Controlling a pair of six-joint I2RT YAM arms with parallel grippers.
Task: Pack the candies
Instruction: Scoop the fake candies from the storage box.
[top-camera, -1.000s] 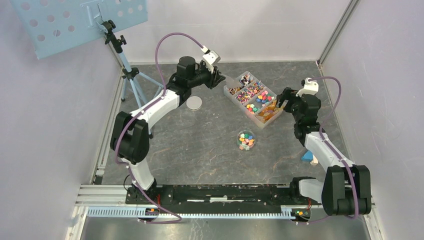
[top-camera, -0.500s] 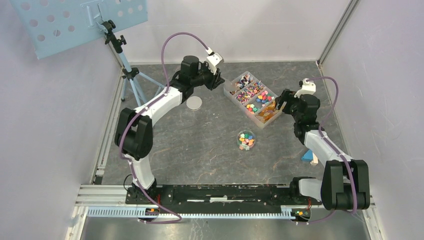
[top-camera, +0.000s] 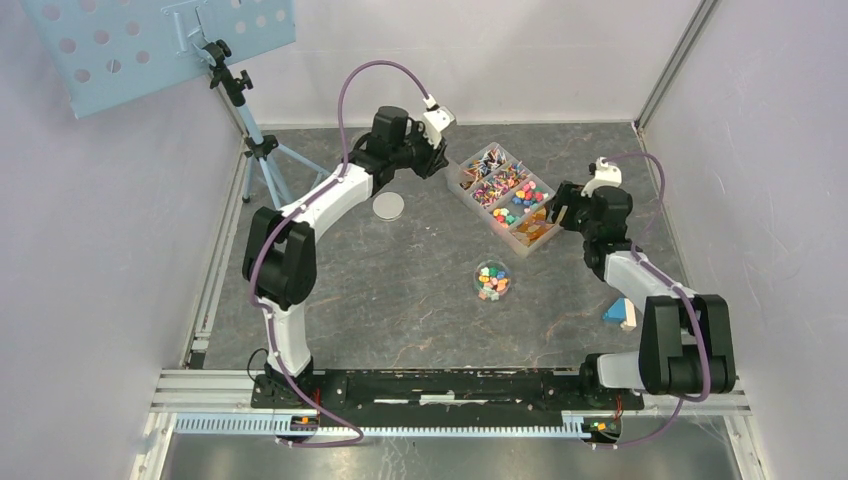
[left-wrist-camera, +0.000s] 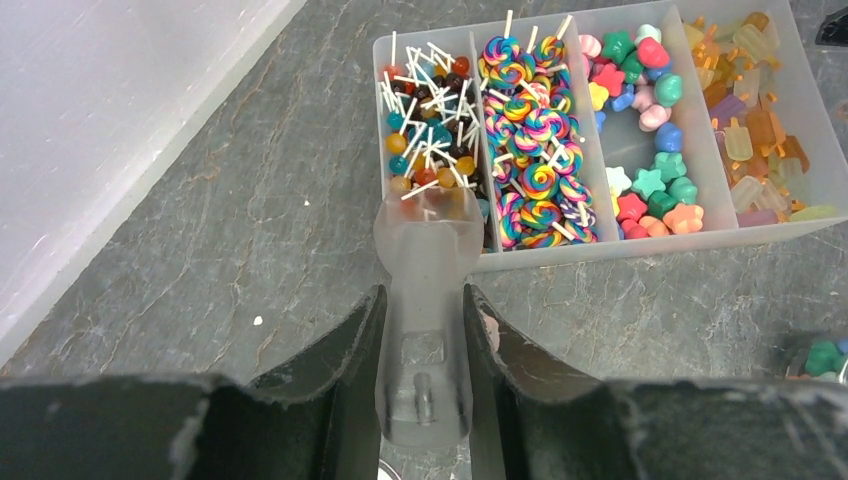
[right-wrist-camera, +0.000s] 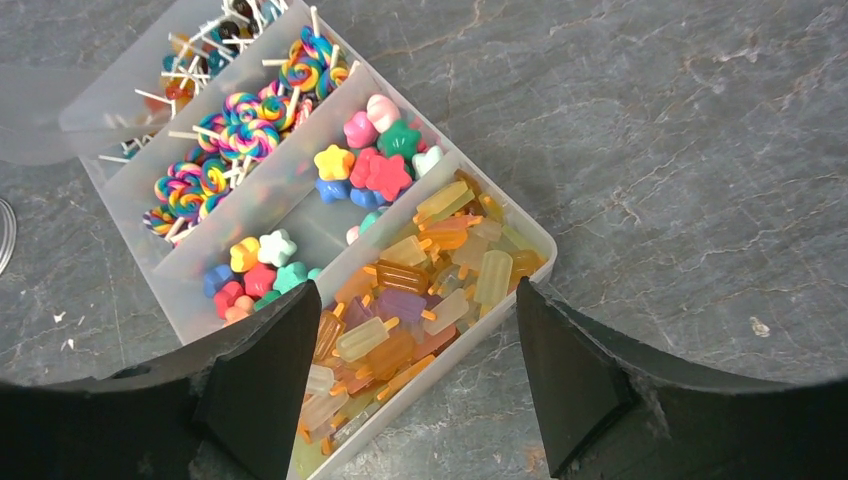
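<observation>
Grey tabletop (top-camera: 400, 290): left tool (left-wrist-camera: 423, 305), clamping a translucent scoop (left-wrist-camera: 427, 235), should dip shallowly among the lollipop candies (left-wrist-camera: 425, 140); right tool (right-wrist-camera: 412, 300) gapes wide.

Candies (left-wrist-camera: 540, 140): tiny, multicoloured; lollipops, swirls, stars, ice-lollies sorted across a clear tray (left-wrist-camera: 640, 243); another heap (top-camera: 492, 281) at its 6 o'clock.

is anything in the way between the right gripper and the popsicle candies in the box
Nothing visible does. The right gripper is open, its jaws framing the popsicle candies in the end compartment of the box, which has no lid on it.
</observation>
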